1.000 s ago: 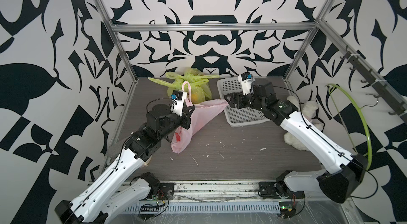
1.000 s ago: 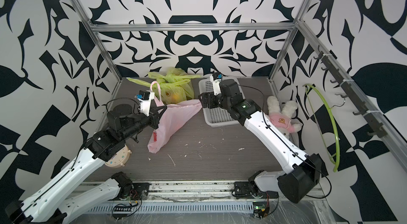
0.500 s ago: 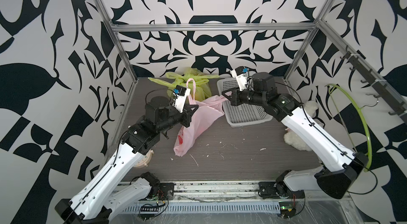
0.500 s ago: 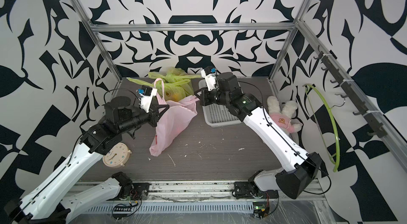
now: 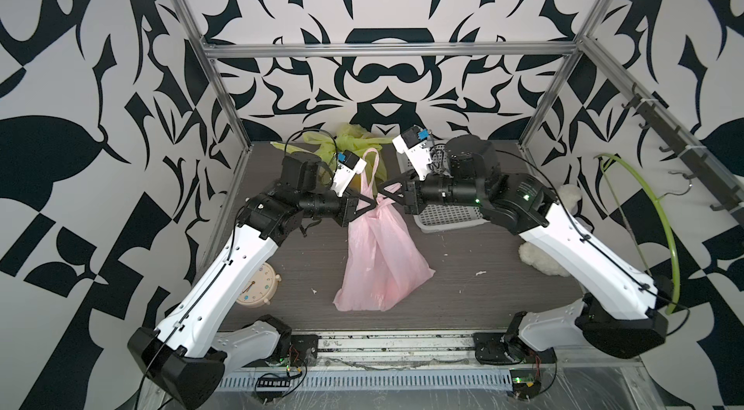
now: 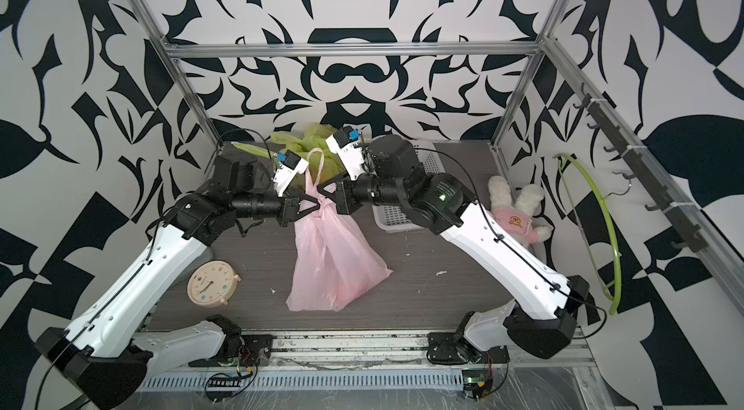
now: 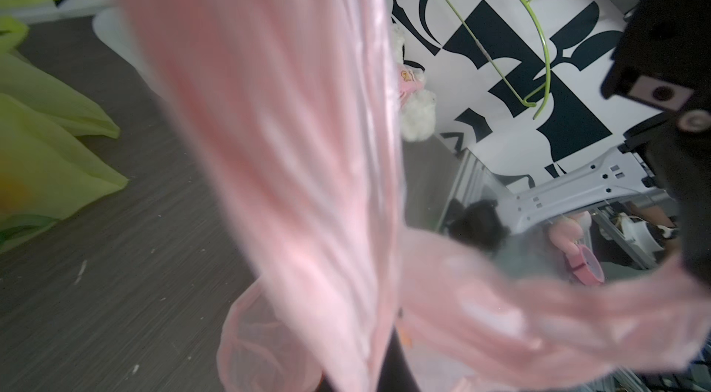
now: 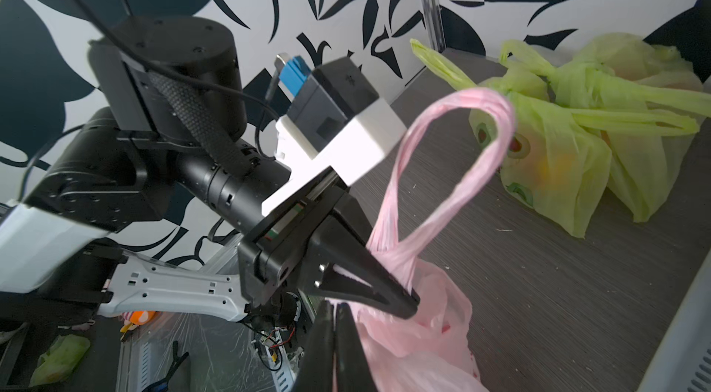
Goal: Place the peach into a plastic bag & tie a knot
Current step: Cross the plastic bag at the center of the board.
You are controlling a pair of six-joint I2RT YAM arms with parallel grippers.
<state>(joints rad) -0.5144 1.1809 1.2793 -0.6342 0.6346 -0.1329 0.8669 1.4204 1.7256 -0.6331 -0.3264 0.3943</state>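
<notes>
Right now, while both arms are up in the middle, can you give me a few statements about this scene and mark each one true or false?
1. The left gripper and the right gripper are both shut on the neck of the translucent pink plastic bag. True.
2. The round cream alarm clock sits inside the pink bag. False: it lies on the grey table beside the left arm.
3. Tied yellow-green plastic bags lie at the back of the table. True.
4. The white plush rabbit in pink clothes lies by the left arm. False: it lies by the right arm.
</notes>
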